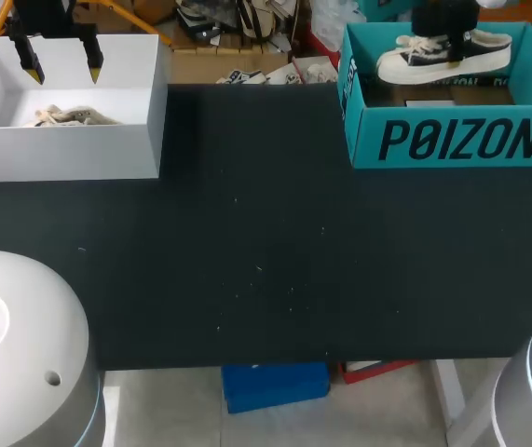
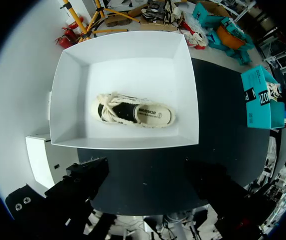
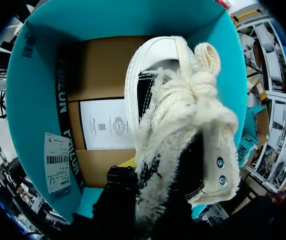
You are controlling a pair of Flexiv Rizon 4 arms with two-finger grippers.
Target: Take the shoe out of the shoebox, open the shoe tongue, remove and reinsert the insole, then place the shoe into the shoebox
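Clenched jaws on the right gripper (image 1: pixel 444 30) grasp the black-and-cream shoe (image 1: pixel 444 54), which hangs just above the open teal shoebox (image 1: pixel 452 140). Well apart from that shoebox, across the dark table (image 1: pixel 266 251), the left gripper (image 1: pixel 62 71) hangs with jaws spread over a white box (image 1: pixel 70 149) containing a second shoe (image 2: pixel 132 111).

Matte black table (image 1: pixel 266 242), dusty speckled surface, soft even light

The left gripper (image 1: pixel 62 68) is hanging at the far left side, its two yellow-tipped fingers pointing down and standing apart. The right gripper (image 1: pixel 441 35) is gripping a sneaker (image 1: pixel 475 56) from above.
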